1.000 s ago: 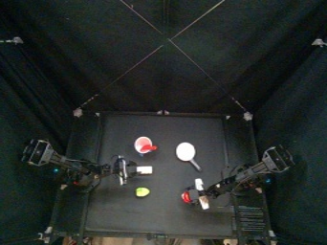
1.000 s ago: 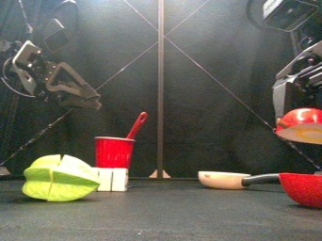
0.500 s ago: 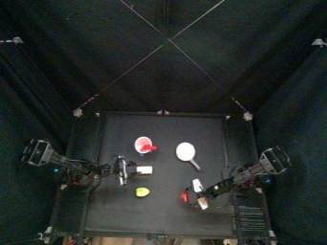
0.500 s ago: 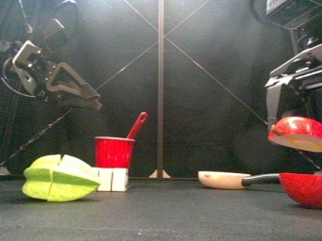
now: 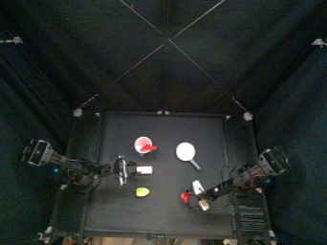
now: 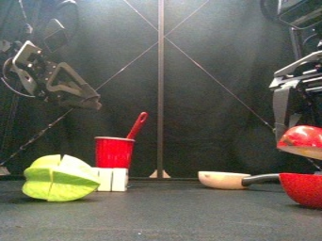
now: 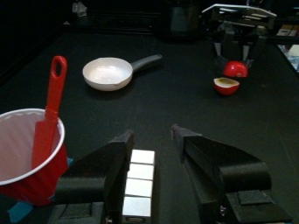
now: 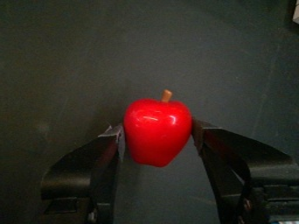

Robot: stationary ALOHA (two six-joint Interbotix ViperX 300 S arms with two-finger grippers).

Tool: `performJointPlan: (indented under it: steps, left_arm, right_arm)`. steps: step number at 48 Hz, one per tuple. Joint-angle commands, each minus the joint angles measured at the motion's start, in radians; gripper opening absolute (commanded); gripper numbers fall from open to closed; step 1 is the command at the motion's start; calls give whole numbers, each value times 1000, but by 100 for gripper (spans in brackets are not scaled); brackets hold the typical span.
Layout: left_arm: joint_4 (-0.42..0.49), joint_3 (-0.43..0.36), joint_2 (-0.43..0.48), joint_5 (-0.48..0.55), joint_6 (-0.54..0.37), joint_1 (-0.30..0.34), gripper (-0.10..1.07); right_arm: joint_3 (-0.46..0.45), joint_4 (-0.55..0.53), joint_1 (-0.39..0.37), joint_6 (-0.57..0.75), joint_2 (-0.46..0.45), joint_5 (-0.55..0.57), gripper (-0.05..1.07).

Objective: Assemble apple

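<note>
Apple half (image 8: 158, 131) clamped between right pincer (image 8: 158, 150) jaws.

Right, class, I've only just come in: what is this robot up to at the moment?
The right gripper is holding the top half of the apple, stem sideways, just above the bottom half, which sits on the table near its front right. The two parts look not yet joined. The left gripper rests open over a row of white blocks, beside a red cup holding a red spatula. A white pan and a green lump lie untouched.
</note>
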Motion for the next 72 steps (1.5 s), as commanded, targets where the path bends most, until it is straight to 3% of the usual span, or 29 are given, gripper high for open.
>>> performJointPlan:
  steps: [1, 16, 57, 72]
  left_arm:
    - [0, -11, -2, -5, 2, -2, 80]
    - [-2, -11, -2, -5, 2, -2, 80]
    - [-2, -9, -2, -5, 2, -2, 80]
    - [-2, -9, -2, -5, 2, -2, 80]
  right_arm:
    - [-12, 2, 0, -2, 2, -2, 61]
    - [-25, 6, -5, 0, 66, 0, 61]
    - [-66, -9, 2, -3, 84, 18, 61]
    - [-75, 18, -8, -2, 132, 21, 61]
